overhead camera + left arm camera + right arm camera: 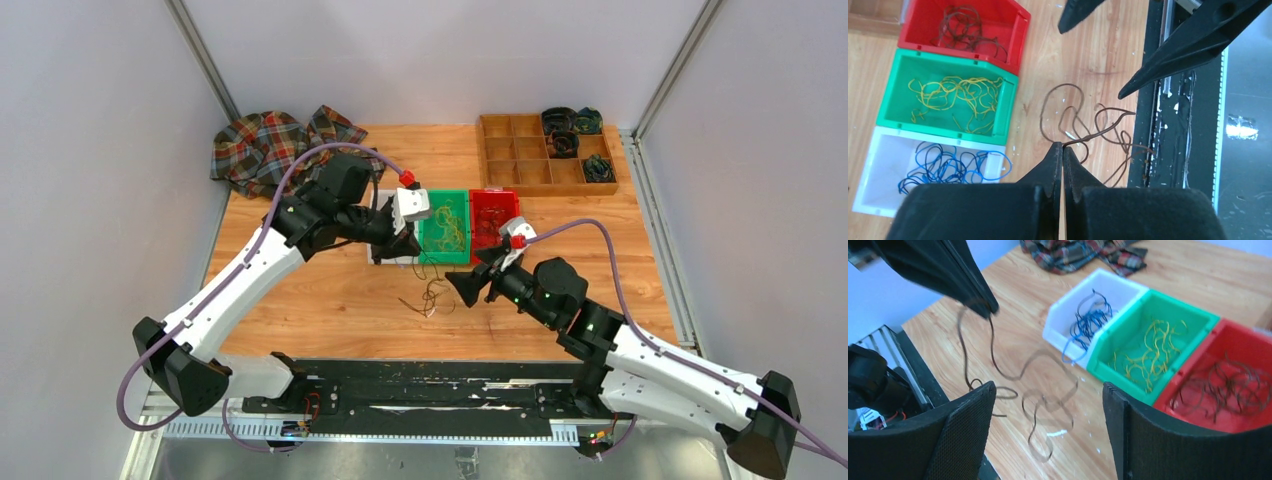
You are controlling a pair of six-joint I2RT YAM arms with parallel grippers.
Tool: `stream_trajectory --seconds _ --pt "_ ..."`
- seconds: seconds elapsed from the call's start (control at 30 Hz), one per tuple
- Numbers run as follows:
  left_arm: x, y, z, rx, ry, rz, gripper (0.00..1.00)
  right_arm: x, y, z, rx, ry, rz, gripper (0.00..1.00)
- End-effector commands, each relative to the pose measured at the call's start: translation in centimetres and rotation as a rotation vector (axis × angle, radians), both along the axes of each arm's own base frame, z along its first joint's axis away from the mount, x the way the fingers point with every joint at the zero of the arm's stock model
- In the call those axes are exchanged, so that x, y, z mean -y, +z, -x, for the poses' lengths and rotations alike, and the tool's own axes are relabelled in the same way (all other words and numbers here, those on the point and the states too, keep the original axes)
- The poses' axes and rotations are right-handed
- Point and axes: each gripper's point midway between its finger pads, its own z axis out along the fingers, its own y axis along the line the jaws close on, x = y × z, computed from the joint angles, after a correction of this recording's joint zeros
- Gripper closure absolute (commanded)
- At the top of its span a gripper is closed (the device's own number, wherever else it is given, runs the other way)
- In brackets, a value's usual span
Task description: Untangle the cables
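A loose snarl of brown cables (1083, 131) hangs in the air in front of three bins. My left gripper (1063, 146) is shut on one strand's end, and the snarl hangs down from it (964, 340). My right gripper (1049, 385) is open beside the snarl (432, 293), nothing between its fingers. Blue cables (943, 162) fill the white bin (870, 145), yellow cables (955, 95) the green bin (1003, 110), and more brown cables (965, 32) the red bin (1020, 40).
A wooden compartment tray (520, 150) with dark coils stands at the back right. A plaid cloth (270, 145) lies at the back left. The black base rail (430, 385) runs along the table's near edge, close to the snarl.
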Motion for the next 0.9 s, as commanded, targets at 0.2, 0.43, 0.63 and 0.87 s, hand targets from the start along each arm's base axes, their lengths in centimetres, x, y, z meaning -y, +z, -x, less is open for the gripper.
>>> stream_trajectory --seconds 0.2,0.43,0.63,0.87 --pt "-0.5 1.2 1.8 -0.022 -0.003 -0.006 0.99 -4.3 4.5 1.1 0.124 0.146 -0.057 0.22" --pt "-0.9 3.1 2.3 0.016 -0.009 0.013 0.99 -4.1 4.6 1.5 0.115 0.149 -0.067 0.22" --pt "-1.4 4.1 2.0 0.071 0.006 0.011 0.99 -1.3 5.2 1.0 0.130 0.050 -0.034 0.21" --pt "-1.9 4.3 1.5 0.111 0.028 -0.006 0.99 0.1 8.7 3.5 0.206 0.140 -0.066 0.18"
